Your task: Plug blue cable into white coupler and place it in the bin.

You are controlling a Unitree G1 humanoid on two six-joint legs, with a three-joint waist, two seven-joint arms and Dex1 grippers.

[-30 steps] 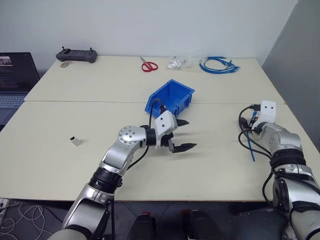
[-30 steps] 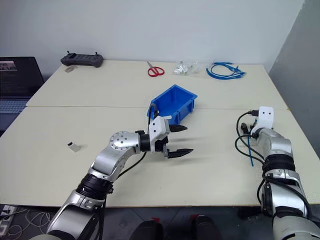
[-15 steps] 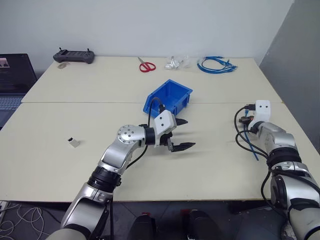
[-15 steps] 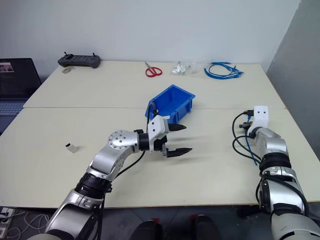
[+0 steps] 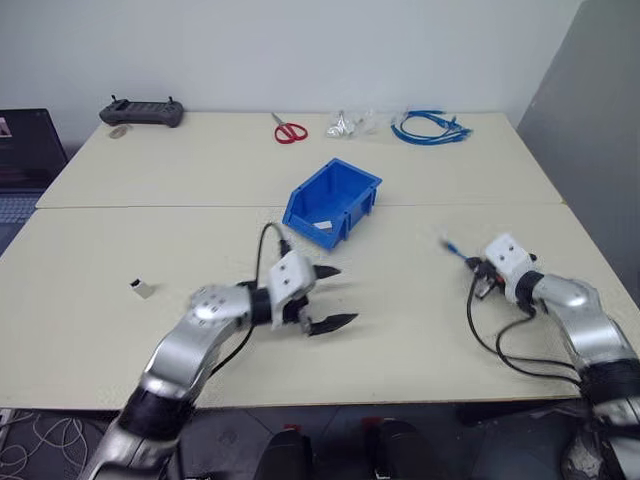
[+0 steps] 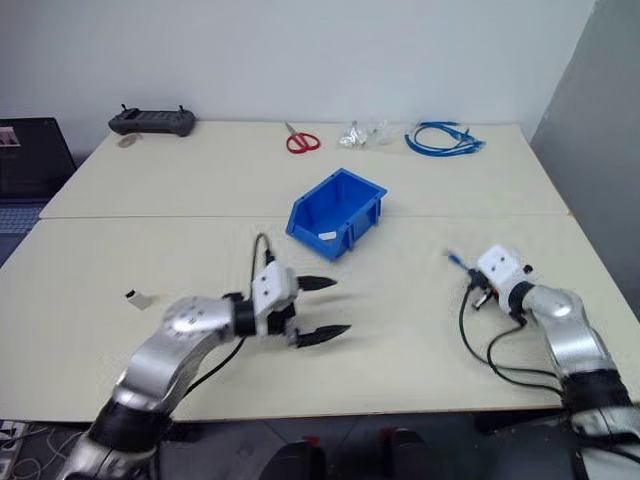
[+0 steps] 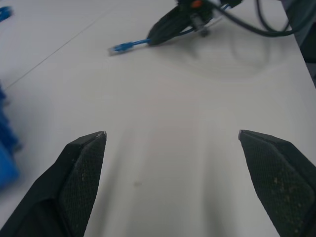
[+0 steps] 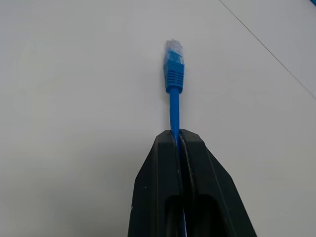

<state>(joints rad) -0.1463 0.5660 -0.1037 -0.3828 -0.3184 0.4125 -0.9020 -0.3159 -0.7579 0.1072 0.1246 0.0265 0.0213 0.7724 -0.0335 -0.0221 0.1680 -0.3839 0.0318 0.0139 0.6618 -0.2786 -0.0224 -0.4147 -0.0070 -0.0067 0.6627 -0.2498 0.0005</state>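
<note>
the bin (image 5: 333, 203) sits mid-counter (image 5: 420, 320); the right end effector (image 8: 176, 139) is clamped on the blue cable (image 8: 174, 94), plug free ahead; the left end effector (image 5: 326, 297) gapes empty; judged next: fetch the white coupler (image 5: 142, 289), lying well apart at the left.

We see two pale cream worktop (image 5: 180, 190) slabs butted along one seam; behind them stands a plain white wall (image 5: 300, 50); a grey panel (image 5: 600, 110) rises at the right; lighting is even.
</note>
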